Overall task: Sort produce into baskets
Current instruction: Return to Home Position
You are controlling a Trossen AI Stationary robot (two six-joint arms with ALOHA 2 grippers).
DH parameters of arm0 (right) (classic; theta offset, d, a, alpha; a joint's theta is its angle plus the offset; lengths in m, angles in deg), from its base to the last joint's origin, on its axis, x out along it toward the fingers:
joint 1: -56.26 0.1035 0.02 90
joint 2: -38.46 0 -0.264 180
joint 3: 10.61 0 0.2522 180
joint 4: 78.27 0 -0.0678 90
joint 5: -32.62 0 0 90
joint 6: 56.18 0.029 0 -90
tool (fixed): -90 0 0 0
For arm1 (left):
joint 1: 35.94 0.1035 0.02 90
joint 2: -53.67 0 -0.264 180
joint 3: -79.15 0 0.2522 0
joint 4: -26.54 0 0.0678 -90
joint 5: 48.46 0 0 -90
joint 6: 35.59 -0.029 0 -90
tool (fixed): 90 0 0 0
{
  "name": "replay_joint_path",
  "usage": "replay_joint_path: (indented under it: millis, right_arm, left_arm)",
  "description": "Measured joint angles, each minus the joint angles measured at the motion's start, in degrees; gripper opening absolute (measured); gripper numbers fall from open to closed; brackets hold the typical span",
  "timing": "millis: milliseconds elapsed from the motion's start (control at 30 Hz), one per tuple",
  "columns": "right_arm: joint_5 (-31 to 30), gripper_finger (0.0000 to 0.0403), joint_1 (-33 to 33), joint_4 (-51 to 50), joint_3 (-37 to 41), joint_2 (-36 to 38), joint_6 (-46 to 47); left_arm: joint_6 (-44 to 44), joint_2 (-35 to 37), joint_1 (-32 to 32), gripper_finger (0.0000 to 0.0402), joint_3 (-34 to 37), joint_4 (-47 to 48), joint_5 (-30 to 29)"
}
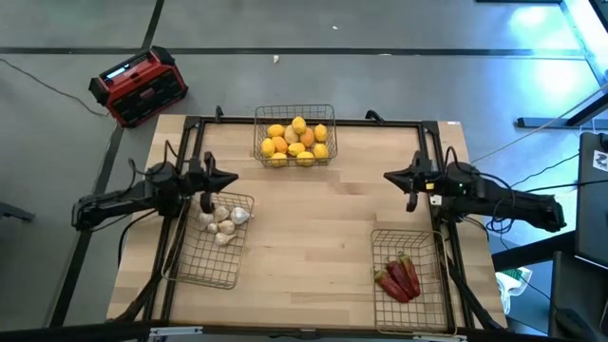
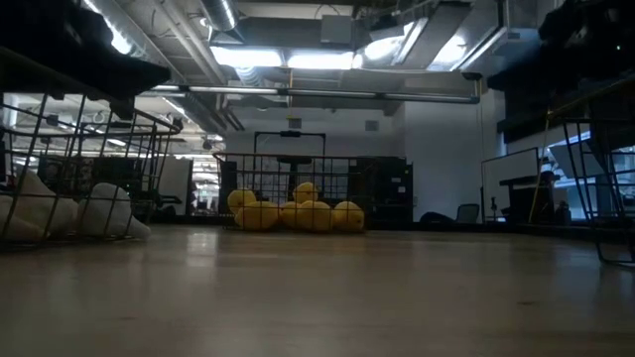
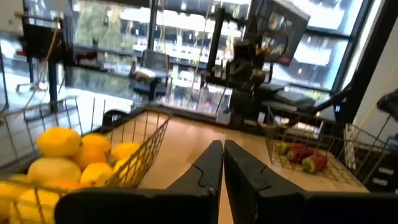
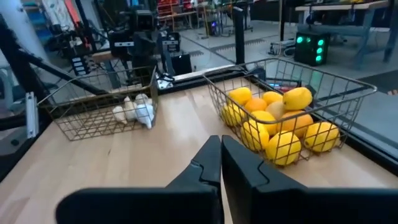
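Three grey wire baskets stand on the wooden table. The far one (image 1: 294, 135) holds yellow and orange fruits (image 1: 297, 142). The left one (image 1: 214, 239) holds white garlic bulbs (image 1: 222, 222). The near right one (image 1: 409, 275) holds dark red chili pieces (image 1: 400, 277). My left gripper (image 1: 231, 180) is shut and empty above the left side of the table, beside the garlic basket's far end. My right gripper (image 1: 389, 176) is shut and empty above the right side, beyond the chili basket. Their fingertips also show in the wrist views (image 3: 222, 149) (image 4: 220, 144).
A red-and-black box (image 1: 139, 86) sits on the floor beyond the table's far left corner. A black frame (image 1: 313, 121) runs along the table's far and side edges. Bare wood (image 1: 313, 228) lies between the three baskets.
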Motion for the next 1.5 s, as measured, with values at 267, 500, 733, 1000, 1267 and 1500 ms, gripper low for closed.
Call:
replay_joint_path:
  millis: [267,500,733,1000,1267,1500]
  right_arm:
    - [-1.4,0.0014,0.0,7.2,5.3,2.6,-0.6]
    - [-1.5,0.0014,0.0,9.0,9.2,6.4,-0.7]
    - [-1.6,0.0014,0.0,15.2,14.7,10.0,-0.7]
    - [0.2,0.0014,0.0,11.2,15.4,11.8,-0.5]
    - [2.4,0.0014,0.0,10.4,15.6,11.2,1.6]
    - [2.6,0.0014,0.0,10.3,15.6,11.2,5.1]
  left_arm:
    - [-3.2,0.0,0.0,0.0013,3.1,-4.4,0.0]
    - [-4.6,0.0,0.0,0.0013,3.1,-1.0,-0.3]
    - [-5.9,0.0,0.0,0.0013,3.0,-1.0,-0.4]
    - [-5.9,0.0,0.0,0.0013,3.0,-0.9,-0.5]
    - [-5.9,0.0,0.0,0.0013,3.0,-0.9,-0.5]
    - [-5.9,0.0,0.0,0.0013,3.0,-0.9,-0.5]
